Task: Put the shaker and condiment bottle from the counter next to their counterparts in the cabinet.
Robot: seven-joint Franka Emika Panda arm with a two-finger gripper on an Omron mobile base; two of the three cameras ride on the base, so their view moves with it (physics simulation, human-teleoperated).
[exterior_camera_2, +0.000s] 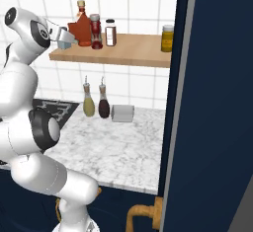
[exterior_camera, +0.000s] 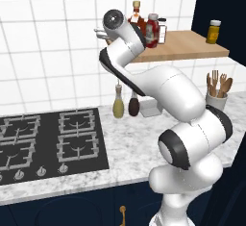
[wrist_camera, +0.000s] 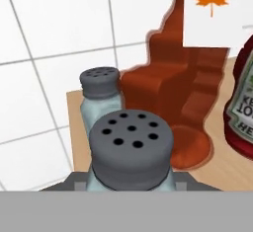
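While jaws grip shaker | wooden cabinet shelf, white tiles | contact seemingly unclear

A white tag on the dark red leaf-shaped bottle bears an orange maple leaf. The red condiment bottle label shows partial letters "KE", the rest unreadable.

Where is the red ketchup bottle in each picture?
Left base view: the ketchup bottle stands on the wooden shelf, top middle, right of the maple-leaf bottle.
Right base view: upper left on the shelf, ketchup bottle again right of the leaf bottle.
Hand view: cut off at the right edge.
Shared landmark: the dark red maple-leaf bottle beside it.
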